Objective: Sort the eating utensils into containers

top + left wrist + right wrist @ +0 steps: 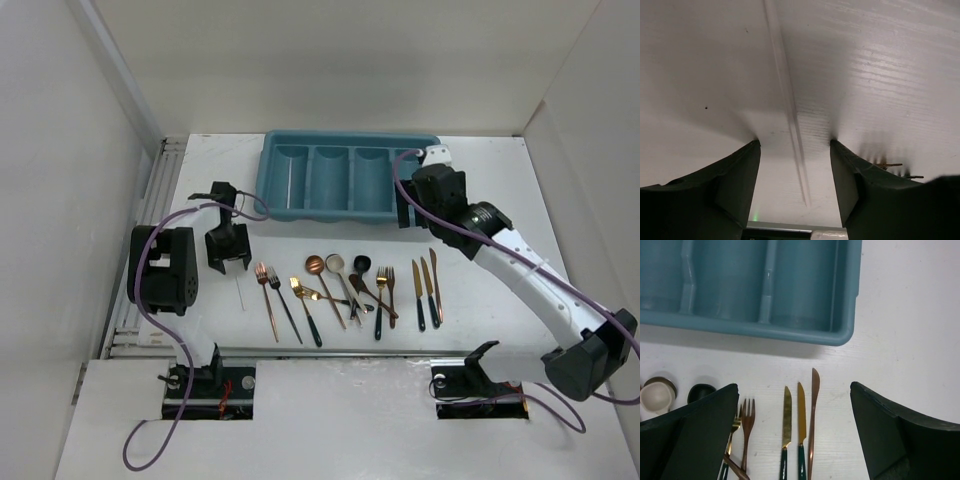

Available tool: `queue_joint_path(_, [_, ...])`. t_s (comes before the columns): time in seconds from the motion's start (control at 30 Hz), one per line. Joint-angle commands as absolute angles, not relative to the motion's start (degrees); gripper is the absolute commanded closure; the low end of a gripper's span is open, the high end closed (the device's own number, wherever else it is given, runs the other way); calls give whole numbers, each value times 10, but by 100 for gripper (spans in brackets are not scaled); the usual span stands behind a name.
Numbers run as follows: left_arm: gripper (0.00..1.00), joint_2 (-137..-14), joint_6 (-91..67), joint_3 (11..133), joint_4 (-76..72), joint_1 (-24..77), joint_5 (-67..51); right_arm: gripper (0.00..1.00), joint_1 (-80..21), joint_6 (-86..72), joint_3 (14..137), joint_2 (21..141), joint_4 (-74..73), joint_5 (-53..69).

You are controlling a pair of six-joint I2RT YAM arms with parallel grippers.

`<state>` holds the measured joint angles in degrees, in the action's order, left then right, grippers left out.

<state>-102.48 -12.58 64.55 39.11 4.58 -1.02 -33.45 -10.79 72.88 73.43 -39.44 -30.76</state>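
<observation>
The teal tray (345, 214) lies at the back of the table, its four compartments (802, 285) side by side. A row of gold and copper utensils (318, 300) lies in front of it: forks (747, 422), three knives (801, 415), a white spoon (656, 396) and a black spoon (701, 391). My right gripper (794, 386) hangs open above the knife tips, just in front of the tray's right corner. My left gripper (795, 142) is open and low over the table, left of the row. A slim white stick (790, 115) lies between its fingers, touching neither.
A thin pale piece (290, 182) lies in the tray's leftmost compartment. White walls close in the table on the left, back and right. Bare table (520, 200) spreads to the right of the tray and knives. Both arm bases sit at the near edge.
</observation>
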Motion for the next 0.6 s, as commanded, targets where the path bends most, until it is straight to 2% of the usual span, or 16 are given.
queue_joint_path(0.0, [48,-1035,-147,633,379,53,25,3,-339,-136,721,700,-406,-330])
queue_joint_path(0.1, [58,-1043,-152,626,374,48,46,3,-339,-148,715,686,-411,-341])
queue_joint_path(0.17, [69,-1053,-152,614,362,47,52,3,-339,-148,715,681,-411,-346])
queue_joint_path(0.2, [78,-1066,-152,607,357,47,52,3,-339,-153,715,681,-411,-346])
queue_joint_path(0.23, [97,-1072,-152,607,357,40,58,3,-339,-153,715,681,-411,-346])
queue_joint_path(0.27, [100,-1072,-152,613,357,35,63,3,-339,-153,715,681,-411,-346])
queue_joint_path(0.43, [100,-1073,-146,635,374,-19,69,3,-339,-153,726,681,-411,-352])
queue_joint_path(0.57, [100,-1044,-134,697,390,-57,58,3,-339,-148,731,700,-411,-347])
